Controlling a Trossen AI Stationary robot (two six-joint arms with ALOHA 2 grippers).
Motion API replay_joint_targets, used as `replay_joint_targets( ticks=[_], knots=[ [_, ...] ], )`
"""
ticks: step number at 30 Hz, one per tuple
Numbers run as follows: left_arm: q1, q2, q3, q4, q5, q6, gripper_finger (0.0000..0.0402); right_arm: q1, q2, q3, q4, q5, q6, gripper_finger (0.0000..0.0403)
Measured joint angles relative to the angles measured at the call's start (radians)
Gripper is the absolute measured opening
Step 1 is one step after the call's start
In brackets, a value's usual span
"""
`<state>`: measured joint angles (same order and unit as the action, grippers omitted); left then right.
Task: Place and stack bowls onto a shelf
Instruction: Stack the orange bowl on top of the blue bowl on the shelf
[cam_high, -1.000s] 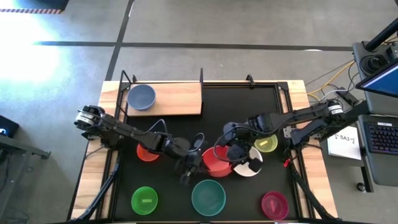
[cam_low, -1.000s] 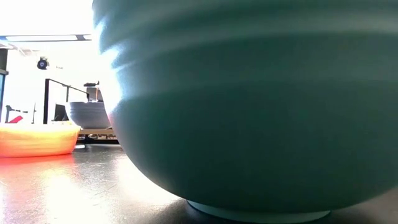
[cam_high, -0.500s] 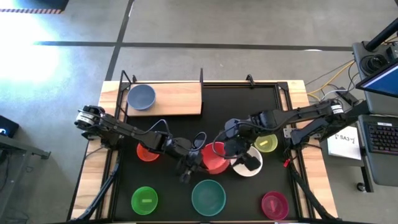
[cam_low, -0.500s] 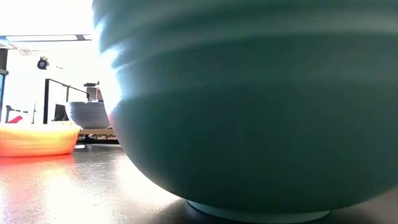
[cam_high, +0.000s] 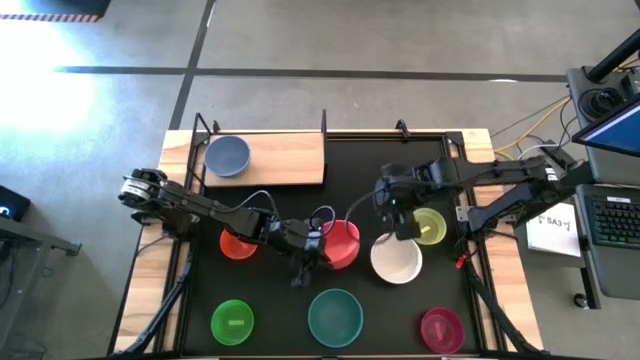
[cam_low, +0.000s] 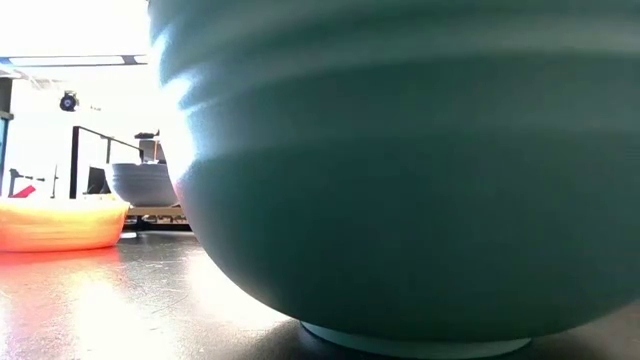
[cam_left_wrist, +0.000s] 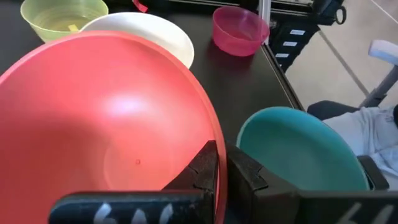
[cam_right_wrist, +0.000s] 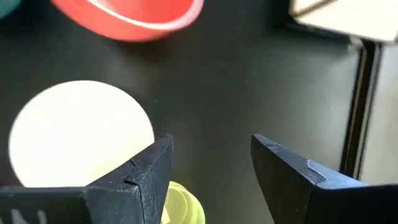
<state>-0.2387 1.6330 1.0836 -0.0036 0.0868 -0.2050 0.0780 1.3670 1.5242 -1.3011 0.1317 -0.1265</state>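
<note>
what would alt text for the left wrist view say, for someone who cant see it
The left gripper has its jaws shut on the rim of a large red bowl that fills most of the picture. Past it on the black mat sit a white bowl, a yellow-green bowl, a magenta bowl and a teal bowl.

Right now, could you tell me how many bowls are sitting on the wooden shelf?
1: the blue-grey bowl sits at the left end of the shelf. Six others are on the black mat and the red one is in the left gripper, none stacked, so nothing seems hidden.

Black mat (cam_high: 360, 165); laptop (cam_high: 612, 130), keyboard (cam_high: 612, 220), paper (cam_high: 556, 228) at right.
</note>
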Motion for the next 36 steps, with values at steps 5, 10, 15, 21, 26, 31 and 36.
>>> replay_joint_targets(
  ticks=[5, 10, 15, 21, 26, 31, 36],
  knots=[
    [0.006, -0.014, 0.06, -0.188, -0.02, -0.033, 0.0, -0.092, -0.022, -0.007, -0.002, 0.0, 0.003, 0.0205],
    [0.007, -0.015, 0.166, -0.532, -0.212, -0.069, 0.0, -0.18, -0.028, -0.02, 0.005, 0.001, 0.004, 0.0205],
    [0.019, -0.017, 0.269, -0.901, -0.412, -0.174, 0.0, -0.246, -0.029, -0.061, 0.005, 0.0, 0.014, 0.0205],
    [0.049, -0.042, 0.315, -1.176, -0.627, -0.26, 0.0, -0.291, -0.03, -0.135, 0.005, -0.001, 0.013, 0.0205],
    [0.136, -0.073, 0.287, -1.325, -0.701, -0.386, 0.0, -0.295, -0.032, -0.192, 0.001, -0.017, 0.02, 0.0205],
    [0.289, -0.102, 0.239, -1.389, -0.752, -0.461, 0.0, -0.294, -0.032, -0.228, -0.003, -0.096, 0.025, 0.0205],
    [0.45, -0.12, 0.18, -1.37, -0.756, -0.425, 0.0, -0.294, -0.032, -0.231, -0.003, -0.114, 0.048, 0.0205]
  ],
)
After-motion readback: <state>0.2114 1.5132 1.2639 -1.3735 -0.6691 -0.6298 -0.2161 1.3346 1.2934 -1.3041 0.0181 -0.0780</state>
